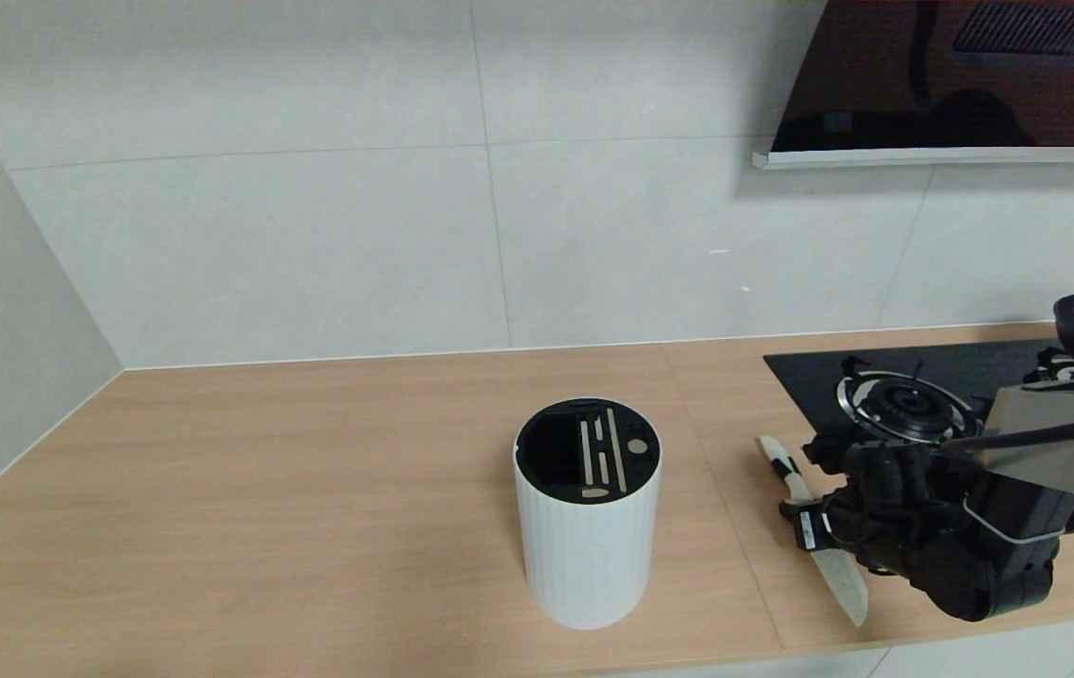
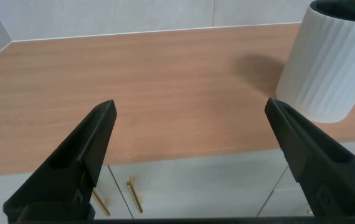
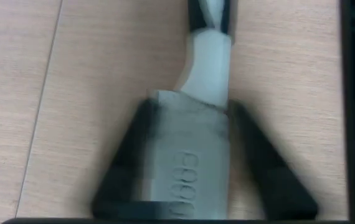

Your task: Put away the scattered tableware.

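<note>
Grasp step for the knife. Right end effector is down on the desk, its fingers pressed to both sides of the knife, close to where blade meets handle, so it looks closed on the knife. Knife lies flat on the desk, blade running out toward the desk's front edge and handle running the other way toward the stove, which sits just behind the end effector. Holder, white and ribbed with a slotted black top, stands upright well to this end effector's left. No tableware in its slots that I can see.

Left end effector is wide open and holds nothing. It hangs at the desk's front edge, with the holder near its right.

Judged next: lift the knife off the desk, carry it left over the holder, turn the blade down and line it up with a narrow slot. The slots are thin, so alignment matters. The blade is smooth and could slip.
</note>
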Robot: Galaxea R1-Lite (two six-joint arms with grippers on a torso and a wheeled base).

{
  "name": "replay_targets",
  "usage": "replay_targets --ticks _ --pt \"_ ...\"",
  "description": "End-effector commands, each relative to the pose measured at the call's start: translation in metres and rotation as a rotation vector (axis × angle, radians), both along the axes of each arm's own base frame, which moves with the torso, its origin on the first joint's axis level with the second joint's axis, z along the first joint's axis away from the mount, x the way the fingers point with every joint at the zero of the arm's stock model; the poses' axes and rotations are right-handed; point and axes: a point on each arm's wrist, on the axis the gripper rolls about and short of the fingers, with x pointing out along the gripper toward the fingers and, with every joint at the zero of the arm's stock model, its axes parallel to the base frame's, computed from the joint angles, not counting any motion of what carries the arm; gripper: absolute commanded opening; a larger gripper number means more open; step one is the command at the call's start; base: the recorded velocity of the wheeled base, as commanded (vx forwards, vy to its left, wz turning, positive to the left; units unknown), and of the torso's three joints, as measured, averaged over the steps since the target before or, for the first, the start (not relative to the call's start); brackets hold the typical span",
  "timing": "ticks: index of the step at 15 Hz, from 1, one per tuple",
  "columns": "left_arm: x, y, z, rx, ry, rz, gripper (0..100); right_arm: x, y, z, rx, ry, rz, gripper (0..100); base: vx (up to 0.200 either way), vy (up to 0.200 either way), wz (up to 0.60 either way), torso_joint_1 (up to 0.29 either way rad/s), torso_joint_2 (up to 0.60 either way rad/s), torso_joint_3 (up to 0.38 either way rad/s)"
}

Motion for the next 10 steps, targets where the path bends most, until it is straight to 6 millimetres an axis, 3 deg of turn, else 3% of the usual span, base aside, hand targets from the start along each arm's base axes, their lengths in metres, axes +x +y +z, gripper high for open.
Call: replay_targets --ticks 1,5,10 --pt "0.000 0.000 0.000 0.000 0.000 0.000 100 0.000 0.000 0.001 0.000 -0.001 0.001 0 0.000 0.000 0.00 0.000 0.00 0.000" --pt "0.000 0.000 0.000 0.002 0.000 0.000 100 -0.001 0.000 0.007 -0.003 -0.017 -0.010 0 0.000 0.000 0.00 0.000 0.00 0.000" --pt "0.000 0.000 0.000 0.013 0.001 0.000 100 -0.014 0.006 0.047 0.021 -0.105 -0.028 0 0.000 0.000 0.00 0.000 0.00 0.000"
